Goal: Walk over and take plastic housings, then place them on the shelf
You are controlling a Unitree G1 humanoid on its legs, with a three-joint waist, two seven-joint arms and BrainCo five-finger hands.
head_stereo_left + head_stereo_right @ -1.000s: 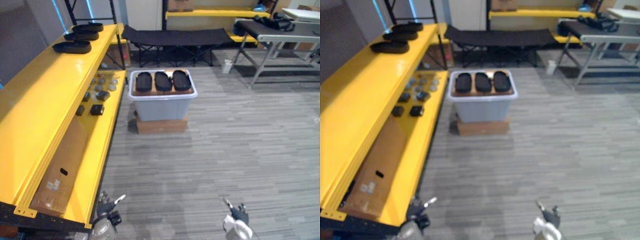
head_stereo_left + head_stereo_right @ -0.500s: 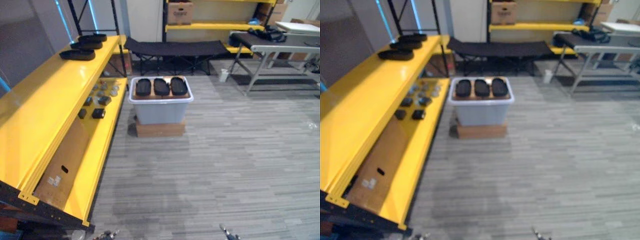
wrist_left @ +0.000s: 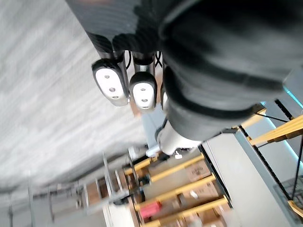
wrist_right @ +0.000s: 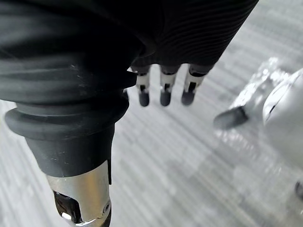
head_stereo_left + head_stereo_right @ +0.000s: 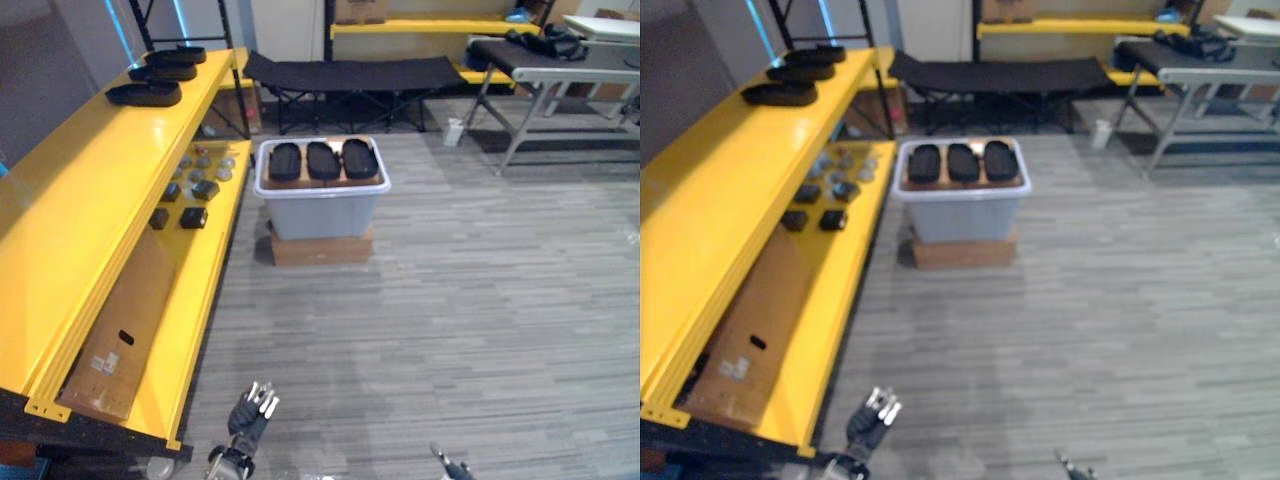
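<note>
Three black plastic housings [image 5: 323, 160] lie side by side on a brown board across the top of a grey storage bin [image 5: 320, 212], well ahead of both hands and roughly between their lines. The bin stands on a low cardboard box [image 5: 320, 247] on the floor. The left hand [image 5: 247, 420] hangs low with its fingers curled closed, empty; the front edge of the yellow shelf [image 5: 90, 190] runs just to its left. The right hand [image 4: 164, 90] hangs over bare floor, its dark-tipped fingers straight and relaxed, also empty. Three more black housings [image 5: 145, 94] sit on the shelf's top level, far ahead of the left hand and off to its left. On the lower level, ahead of that hand, lie a flat cardboard sheet [image 5: 125, 335] and, beyond it, a scatter of small parts [image 5: 190, 190]. Past the bin stands a black folding cot [image 5: 345, 72], and far ahead of the right hand a grey table [image 5: 560, 65].
</note>
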